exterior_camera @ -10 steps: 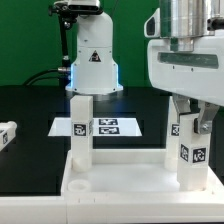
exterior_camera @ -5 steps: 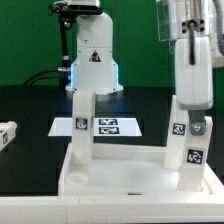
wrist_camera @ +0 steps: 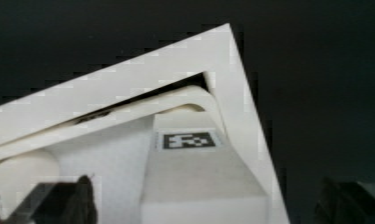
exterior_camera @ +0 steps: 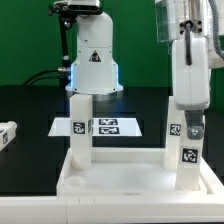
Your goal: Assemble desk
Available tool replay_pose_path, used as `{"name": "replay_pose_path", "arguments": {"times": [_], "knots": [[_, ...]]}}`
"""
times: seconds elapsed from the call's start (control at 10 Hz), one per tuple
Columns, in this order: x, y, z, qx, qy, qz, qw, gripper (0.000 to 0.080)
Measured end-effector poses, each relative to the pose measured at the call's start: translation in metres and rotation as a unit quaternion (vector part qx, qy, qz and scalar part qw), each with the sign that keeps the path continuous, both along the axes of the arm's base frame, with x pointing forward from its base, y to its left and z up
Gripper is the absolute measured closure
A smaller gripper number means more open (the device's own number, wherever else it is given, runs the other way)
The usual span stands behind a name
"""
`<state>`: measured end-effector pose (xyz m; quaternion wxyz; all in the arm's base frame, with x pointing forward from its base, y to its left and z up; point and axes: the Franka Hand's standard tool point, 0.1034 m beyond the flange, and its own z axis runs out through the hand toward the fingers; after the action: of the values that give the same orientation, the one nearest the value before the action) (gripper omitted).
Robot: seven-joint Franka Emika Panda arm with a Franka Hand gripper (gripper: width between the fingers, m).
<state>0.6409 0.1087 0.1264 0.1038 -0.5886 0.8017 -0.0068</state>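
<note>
On tabletop [exterior_camera: 120,180]: three upright legs [exterior_camera: 81,125]

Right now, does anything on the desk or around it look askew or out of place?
Nothing stands out. Three legs stand upright in the tabletop corners. One loose leg lies on the table at the exterior view's left.

White tabletop [exterior_camera: 120,180], 4 white legs [exterior_camera: 81,125] (black-and-white tags), black table [exterior_camera: 30,110], green backdrop [exterior_camera: 25,40]
</note>
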Motion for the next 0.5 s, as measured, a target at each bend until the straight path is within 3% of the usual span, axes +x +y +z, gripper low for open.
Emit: {"name": "replay_pose_path", "arguments": {"times": [0.2, 0.3, 0.5], "knots": [[-0.001, -0.019, 0.034, 0.009, -0.023, 0.026, 0.999, 0.0153], [0.001, -0.025, 0.04, 0.011, -0.025, 0.022, 0.999, 0.0151], [0.0, -0.023, 0.036, 0.008, -0.023, 0.024, 0.999, 0.0151]]}}
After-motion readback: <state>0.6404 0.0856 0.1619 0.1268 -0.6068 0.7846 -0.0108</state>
